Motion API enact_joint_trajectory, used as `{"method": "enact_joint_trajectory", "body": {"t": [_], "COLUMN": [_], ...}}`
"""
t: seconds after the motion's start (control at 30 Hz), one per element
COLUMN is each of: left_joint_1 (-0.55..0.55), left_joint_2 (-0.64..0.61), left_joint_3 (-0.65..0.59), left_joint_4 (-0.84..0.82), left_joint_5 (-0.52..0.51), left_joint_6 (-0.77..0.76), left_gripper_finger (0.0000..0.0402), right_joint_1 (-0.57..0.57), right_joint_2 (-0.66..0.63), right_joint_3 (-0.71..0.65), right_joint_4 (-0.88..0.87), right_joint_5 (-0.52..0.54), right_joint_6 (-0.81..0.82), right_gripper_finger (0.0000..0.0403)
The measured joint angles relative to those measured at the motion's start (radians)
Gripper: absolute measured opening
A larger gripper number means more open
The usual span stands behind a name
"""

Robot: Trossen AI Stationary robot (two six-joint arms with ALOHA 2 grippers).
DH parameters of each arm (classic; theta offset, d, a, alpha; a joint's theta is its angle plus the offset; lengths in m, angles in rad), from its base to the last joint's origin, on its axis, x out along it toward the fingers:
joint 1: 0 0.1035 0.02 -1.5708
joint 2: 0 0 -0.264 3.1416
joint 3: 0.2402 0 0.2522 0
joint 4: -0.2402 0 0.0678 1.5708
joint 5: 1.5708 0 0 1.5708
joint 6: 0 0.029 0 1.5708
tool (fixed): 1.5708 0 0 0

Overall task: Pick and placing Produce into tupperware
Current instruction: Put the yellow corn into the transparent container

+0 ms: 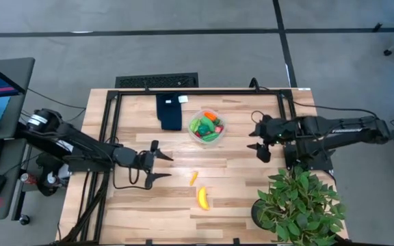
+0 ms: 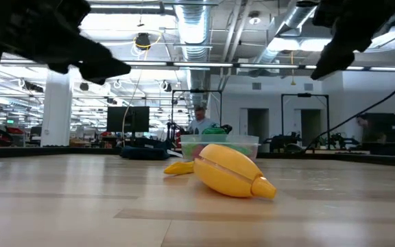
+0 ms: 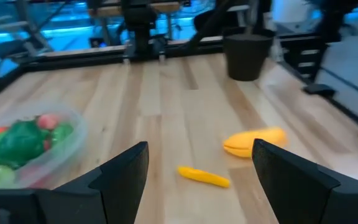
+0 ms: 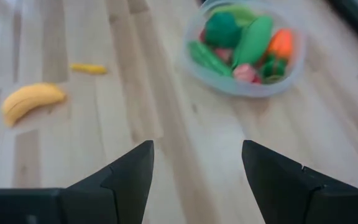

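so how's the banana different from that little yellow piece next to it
The banana is thicker and longer; the little yellow piece is thin and small. The banana lies nearer the table's front edge, while the little yellow piece sits closer to the tupperware. Both are yellow, lie loose on the wood and are not yet in the tupperware.

My two arms — matte black, jointed, black cables trailing — end in left gripper (image 1: 157, 161) and right gripper (image 1: 256, 139), each with wedge-shaped black fingers.
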Motion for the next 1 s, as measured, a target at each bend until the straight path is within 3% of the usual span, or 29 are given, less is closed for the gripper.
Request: {"method": "enact_joint_trajectory", "body": {"t": [0.23, 0.5, 0.87, 1.0], "left_joint_1": [0.004, 0.033, 0.033, 0.031], "left_joint_2": [0.108, 0.261, 0.461, 0.522], "left_joint_3": [0.095, 0.248, 0.532, 0.597], "left_joint_4": [-0.077, -0.299, -0.625, -0.663], "left_joint_5": [-0.126, -0.118, -0.069, -0.039], "left_joint_6": [-0.066, -0.259, -0.409, -0.469], "left_gripper_finger": [0.0279, 0.0279, 0.0279, 0.0279], "right_joint_1": [0.103, 0.186, 0.281, 0.313], "right_joint_2": [-0.006, -0.006, -0.006, -0.006], "right_joint_3": [-0.052, -0.153, -0.278, -0.298], "right_joint_4": [-0.005, 0.033, 0.246, 0.268], "right_joint_5": [0.018, 0.11, 0.207, 0.264], "right_joint_6": [0.074, 0.191, 0.202, 0.202], "right_gripper_finger": [0.0239, 0.0239, 0.0239, 0.0239]}}
